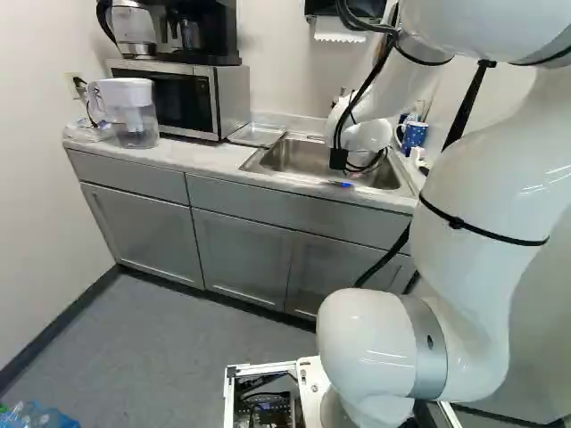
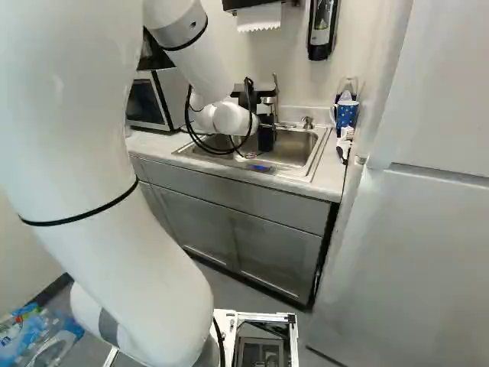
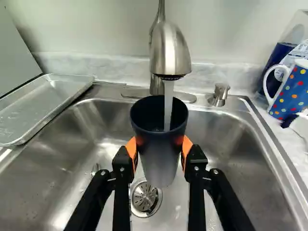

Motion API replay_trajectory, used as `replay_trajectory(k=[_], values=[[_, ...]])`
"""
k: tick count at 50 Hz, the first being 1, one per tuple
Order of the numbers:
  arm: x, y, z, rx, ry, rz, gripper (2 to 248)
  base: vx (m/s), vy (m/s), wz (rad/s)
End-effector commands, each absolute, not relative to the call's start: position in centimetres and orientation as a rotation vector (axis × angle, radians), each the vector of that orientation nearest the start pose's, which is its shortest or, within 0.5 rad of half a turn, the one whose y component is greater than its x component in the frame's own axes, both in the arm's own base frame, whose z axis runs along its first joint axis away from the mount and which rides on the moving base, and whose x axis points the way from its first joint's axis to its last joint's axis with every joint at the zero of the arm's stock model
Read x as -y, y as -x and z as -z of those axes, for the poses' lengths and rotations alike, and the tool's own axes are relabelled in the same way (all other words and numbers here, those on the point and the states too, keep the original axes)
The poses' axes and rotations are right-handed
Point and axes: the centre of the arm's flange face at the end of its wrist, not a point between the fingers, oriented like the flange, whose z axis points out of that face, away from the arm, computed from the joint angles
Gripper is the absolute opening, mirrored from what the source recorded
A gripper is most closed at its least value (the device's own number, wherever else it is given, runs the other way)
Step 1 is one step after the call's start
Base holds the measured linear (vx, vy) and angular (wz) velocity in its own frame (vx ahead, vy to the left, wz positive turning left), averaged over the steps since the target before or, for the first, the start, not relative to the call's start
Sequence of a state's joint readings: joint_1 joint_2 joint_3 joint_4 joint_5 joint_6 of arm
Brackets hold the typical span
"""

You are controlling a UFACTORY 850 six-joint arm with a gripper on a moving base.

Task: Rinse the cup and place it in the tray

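A white robotic arm (image 1: 477,178) is reaching forward and down, its black tool (image 2: 265,128) gripping with two orange-padded fingers (image 3: 186,146) that are standing apart.

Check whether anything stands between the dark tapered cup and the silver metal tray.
Nothing visible blocks the sideways path from cup to tray; the steel sink's rim and tray's low lip probably need clearing. Directly above the cup, though, hangs the silver faucet head, water running.

Bright light | glare on sink (image 3: 53,178) | base views slightly soft
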State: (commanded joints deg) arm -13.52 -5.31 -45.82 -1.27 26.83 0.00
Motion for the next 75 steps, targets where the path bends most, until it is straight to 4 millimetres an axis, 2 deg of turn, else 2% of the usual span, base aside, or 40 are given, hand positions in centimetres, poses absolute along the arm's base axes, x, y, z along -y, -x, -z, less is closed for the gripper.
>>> replay_trajectory(k=[75], values=[[11.83, -49.60, -49.12, -0.285, 2.717, 1.806, 111, 0.000, 0.000, 0.000]])
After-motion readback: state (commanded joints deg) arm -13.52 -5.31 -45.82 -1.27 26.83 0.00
